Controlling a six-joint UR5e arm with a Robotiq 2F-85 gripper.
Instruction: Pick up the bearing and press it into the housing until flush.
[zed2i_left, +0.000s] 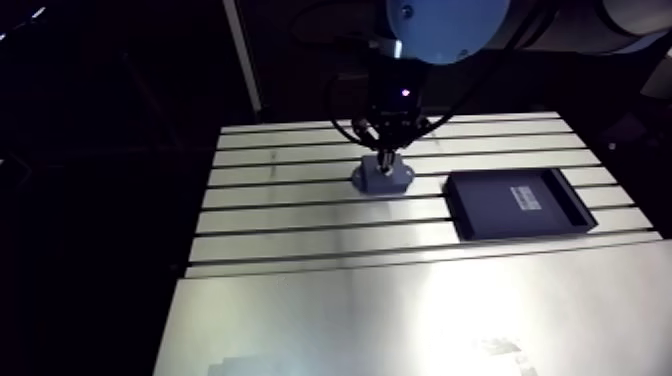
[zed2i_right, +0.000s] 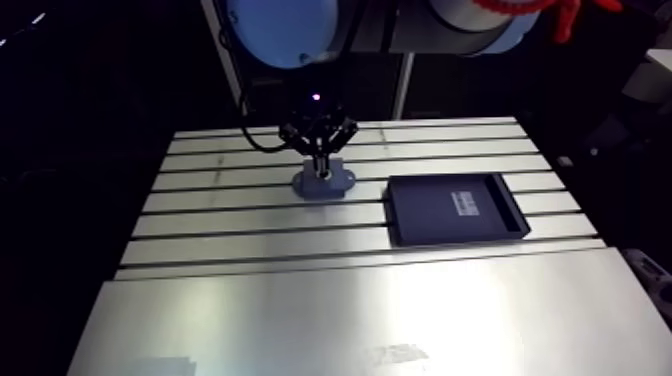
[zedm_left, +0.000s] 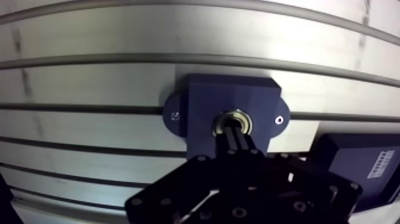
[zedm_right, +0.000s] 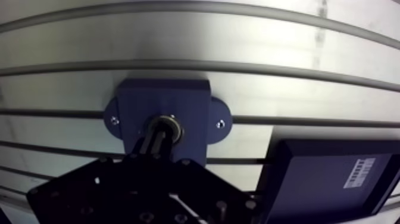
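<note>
A dark blue housing (zedm_left: 235, 95) with two mounting ears sits on the slotted aluminium table (zed2i_left: 300, 215). The metal bearing (zedm_left: 237, 120) sits in its central bore; how deep it sits I cannot tell. In the wrist view my gripper (zedm_left: 231, 133) stands directly over the housing, its two fingers pressed together into one narrow bar. Their tips are at the centre hole of the bearing. In the arm view the gripper (zed2i_left: 388, 157) comes straight down onto the housing (zed2i_left: 383, 181).
A shallow black tray (zed2i_left: 518, 203) with a white label lies on the table just right of the housing. Long slots run across the table. A smooth plate (zed2i_left: 400, 320) covers the table's near part.
</note>
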